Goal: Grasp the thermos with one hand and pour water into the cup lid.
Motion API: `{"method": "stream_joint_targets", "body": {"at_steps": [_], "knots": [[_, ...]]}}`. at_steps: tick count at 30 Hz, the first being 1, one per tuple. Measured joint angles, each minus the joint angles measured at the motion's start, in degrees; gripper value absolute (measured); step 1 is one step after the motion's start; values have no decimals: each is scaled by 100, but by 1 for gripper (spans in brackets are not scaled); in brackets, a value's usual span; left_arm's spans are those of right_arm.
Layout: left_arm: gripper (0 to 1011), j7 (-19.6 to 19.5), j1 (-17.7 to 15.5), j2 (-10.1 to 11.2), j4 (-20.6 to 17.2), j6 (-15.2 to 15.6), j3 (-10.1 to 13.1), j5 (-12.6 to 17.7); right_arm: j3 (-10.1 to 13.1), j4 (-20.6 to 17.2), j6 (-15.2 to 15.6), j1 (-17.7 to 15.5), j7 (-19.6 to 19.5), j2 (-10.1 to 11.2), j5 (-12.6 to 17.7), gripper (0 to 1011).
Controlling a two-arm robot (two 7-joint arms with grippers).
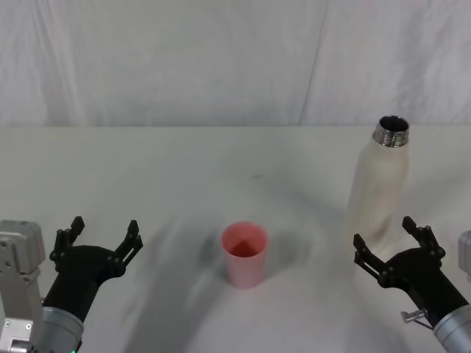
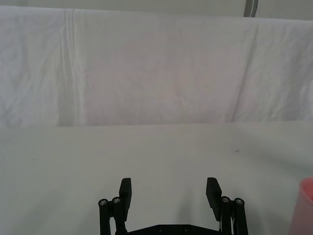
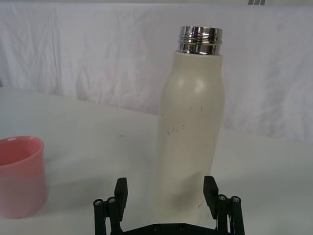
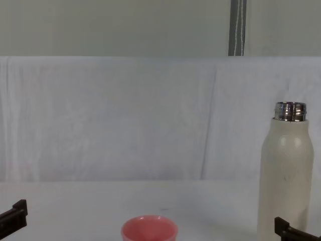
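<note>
Black right gripper [image 1: 392, 246], fingers [image 3: 211, 190] spread, faces thermos [image 1: 379, 184].

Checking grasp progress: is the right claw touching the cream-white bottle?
Apart: head view shows the open right claw short of the cream-white steel-necked bottle.

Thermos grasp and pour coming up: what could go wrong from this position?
The thermos is tall and narrow, standing upright with its neck uncapped; the open right gripper sits low by its base, so a nudge or a low grip could tip it. The cup lid is small and light, and stands apart toward the middle of the table, so the stream could miss or push it. The left gripper is open, away from the cup lid.
</note>
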Motion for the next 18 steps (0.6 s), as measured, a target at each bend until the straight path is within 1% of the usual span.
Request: {"method": "stream_joint_targets", "body": {"at_steps": [6,18], "knots": [[1001,0,0,0,0,0,0,0,-13,10,12,51,0,-4,-16,1001],[1001,0,0,0,0,0,0,0,-11,10,12,46,-3,-4,-16,1001]]}}
